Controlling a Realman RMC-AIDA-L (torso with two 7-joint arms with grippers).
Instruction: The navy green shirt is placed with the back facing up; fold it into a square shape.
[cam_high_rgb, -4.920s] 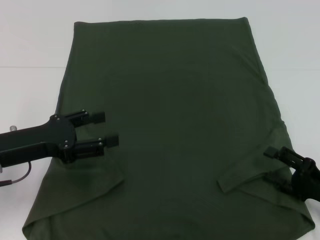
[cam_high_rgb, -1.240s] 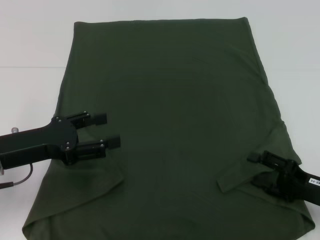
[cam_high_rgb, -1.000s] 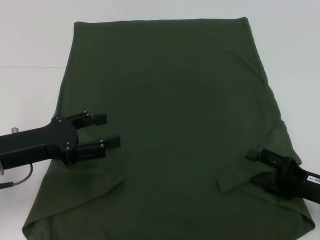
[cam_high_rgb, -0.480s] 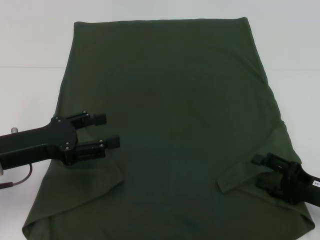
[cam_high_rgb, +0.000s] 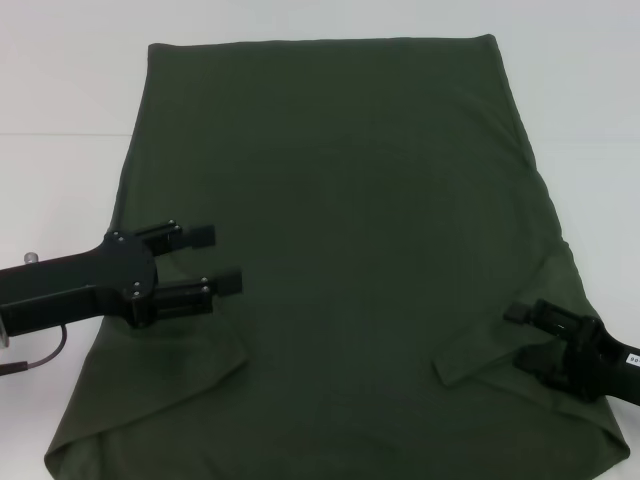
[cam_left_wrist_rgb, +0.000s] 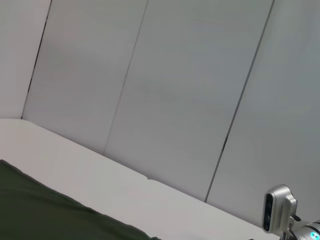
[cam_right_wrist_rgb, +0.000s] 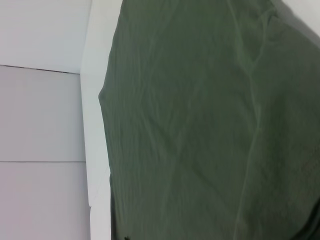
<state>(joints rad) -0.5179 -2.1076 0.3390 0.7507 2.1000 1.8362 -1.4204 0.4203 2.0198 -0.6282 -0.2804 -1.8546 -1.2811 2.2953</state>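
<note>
Dark green shirt (cam_high_rgb: 340, 250) lies spread flat over the white desk (cam_high_rgb: 60, 90) in the head view, both short sleeves turned in onto the body near the close edge. Left claw (cam_high_rgb: 220, 260) hovers over the shirt's left side, its two fingers spread apart with nothing between them. Right claw (cam_high_rgb: 525, 335) sits low at the right sleeve fold, fingers parted, touching or just above the cloth; I cannot tell which.

Left wrist view: grey wall panels (cam_left_wrist_rgb: 165, 100), the desk, and a dark corner of the shirt (cam_left_wrist_rgb: 45, 215).

Right wrist view: the shirt (cam_right_wrist_rgb: 210, 125) fills most of the picture, lightly creased, its edge against the desk (cam_right_wrist_rgb: 97, 50).
</note>
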